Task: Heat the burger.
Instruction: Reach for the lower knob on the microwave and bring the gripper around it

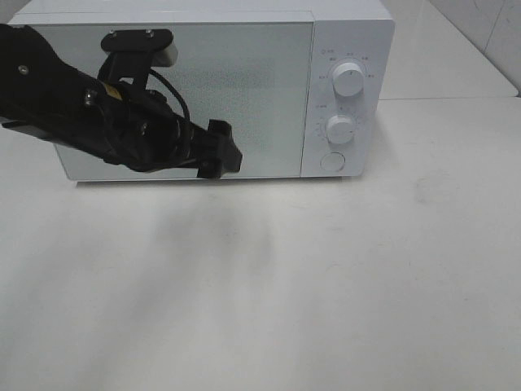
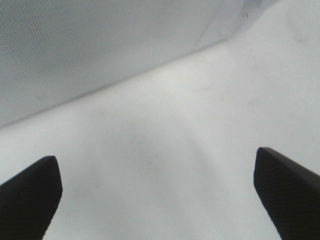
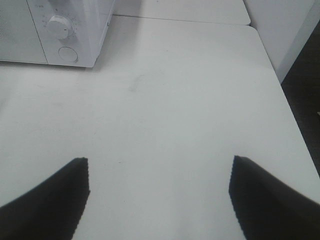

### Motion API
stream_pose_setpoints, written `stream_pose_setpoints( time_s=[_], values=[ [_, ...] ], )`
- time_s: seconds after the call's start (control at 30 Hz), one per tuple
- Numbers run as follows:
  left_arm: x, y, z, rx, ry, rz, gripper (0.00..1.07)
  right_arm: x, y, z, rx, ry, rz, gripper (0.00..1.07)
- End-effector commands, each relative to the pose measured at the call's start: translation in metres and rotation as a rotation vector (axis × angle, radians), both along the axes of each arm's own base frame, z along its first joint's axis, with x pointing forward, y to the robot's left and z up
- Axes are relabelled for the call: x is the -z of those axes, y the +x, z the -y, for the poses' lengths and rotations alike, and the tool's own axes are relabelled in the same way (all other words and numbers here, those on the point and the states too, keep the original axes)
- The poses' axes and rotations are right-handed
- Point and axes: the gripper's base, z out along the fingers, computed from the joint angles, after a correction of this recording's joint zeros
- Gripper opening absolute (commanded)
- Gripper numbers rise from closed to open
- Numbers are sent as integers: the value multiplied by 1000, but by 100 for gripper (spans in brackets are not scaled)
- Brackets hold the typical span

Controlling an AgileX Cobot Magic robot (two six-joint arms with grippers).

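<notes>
White table bears a shut microwave; left pincer and right pincer are released, so turning a dial seems next.

The microwave stands at the back of the table, the left tool before its door.

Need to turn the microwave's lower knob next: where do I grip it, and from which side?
Pinch the lower knob across its round rim, coming straight at the front panel; it sticks out forward from that upright face.
</notes>
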Motion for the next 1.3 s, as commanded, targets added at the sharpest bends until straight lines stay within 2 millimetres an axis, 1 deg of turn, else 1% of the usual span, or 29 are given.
stream_pose_setpoints(
  time_s=[0.03, 0.2, 0.27, 0.3, 0.33, 0.37, 0.4, 0.43, 0.47, 0.5, 0.53, 0.57, 0.6, 0.63, 0.67, 0.7, 0.73, 0.77, 0.83, 0.87, 0.9, 0.97, 1.03, 1.07, 1.1, 1.17, 1.23, 1.27, 1.3],
  values=[
    [-5, -15, -9, 99, 108, -81, 98, 0, -4, 1, 2, -2, 37, 75],
    [-16, -22, -21, 117, 150, -123, 98, 0, -4, 1, 2, -2, 37, 75],
    [-25, -20, -40, 55, 142, -163, 98, 0, -4, 1, 2, -2, 37, 75],
    [-25, -20, -40, 55, 142, -163, 98, 0, -4, 1, 2, -2, 37, 75],
    [-30, -16, -58, -2, 139, -193, 98, 0, -4, 1, 2, -2, 37, 75],
    [-30, -16, -58, -2, 139, -193, 98, 0, -4, 1, 2, -2, 37, 75],
    [-33, -14, -69, -35, 135, -205, 98, 0, -4, 1, 2, -2, 37, 75],
    [-38, -12, -88, -85, 140, -236, 98, 0, -4, 1, 2, -2, 37, 75],
    [-38, -12, -88, -85, 140, -236, 98, 0, -4, 1, 2, -2, 37, 75],
    [-40, -10, -107, -136, 149, -273, 98, 0, -4, 1, 2, -2, 37, 75],
    [-41, -10, -117, -162, 153, -294, 98, 0, -4, 1, 2, -2, 37, 75],
    [-41, -10, -117, -162, 153, -294, 98, 0, -4, 1, 2, -2, 37, 75],
    [-43, -11, -136, -211, 161, -337, 98, 0, -4, 1, 2, -2, 37, 75],
    [-44, -12, -142, -227, 161, -355, 98, 0, -4, 1, 2, -2, 37, 75],
    [-44, -12, -142, -227, 161, -355, 98, 0, -4, 1, 2, -2, 37, 75],
    [-46, -16, -156, -259, 169, -398, 98, 0, -4, 1, 2, -2, 37, 75],
    [-47, -18, -163, -274, 173, -425, 98, 0, -4, 1, 2, -2, 37, 75],
    [-47, -18, -163, -274, 173, -425, 98, 0, -4, 1, 2, -2, 37, 75],
    [-52, -27, -179, -305, 191, -481, 98, 0, -4, 1, 2, -2, 37, 75],
    [-52, -27, -179, -305, 191, -481, 98, 0, -4, 1, 2, -2, 37, 75],
    [-57, -34, -187, -321, 206, -498, 98, 0, -4, 1, 2, -2, 37, 75],
    [-61, -38, -191, -328, 214, -500, 98, 0, -4, 1, 2, -2, 37, 75],
    [-73, -51, -198, -352, 221, -475, 98, 0, -4, 1, 2, -2, 37, 75],
    [-73, -51, -198, -352, 221, -475, 98, 0, -4, 1, 2, -2, 37, 75],
    [-82, -60, -199, -357, 220, -453, 98, 0, -4, 1, 2, -2, 37, 75],
    [-87, -64, -199, -357, 218, -438, 98, 0, -4, 1, 2, -2, 37, 75],
    [-108, -86, -199, -361, 205, -359, 98, 0, -4, 1, 2, -2, 37, 75],
    [-108, -86, -199, -361, 205, -359, 98, 0, -4, 1, 2, -2, 37, 75],
    [-111, -93, -199, -363, 202, -338, 98, 0, -4, 1, 2, -2, 37, 75]
  ],
)
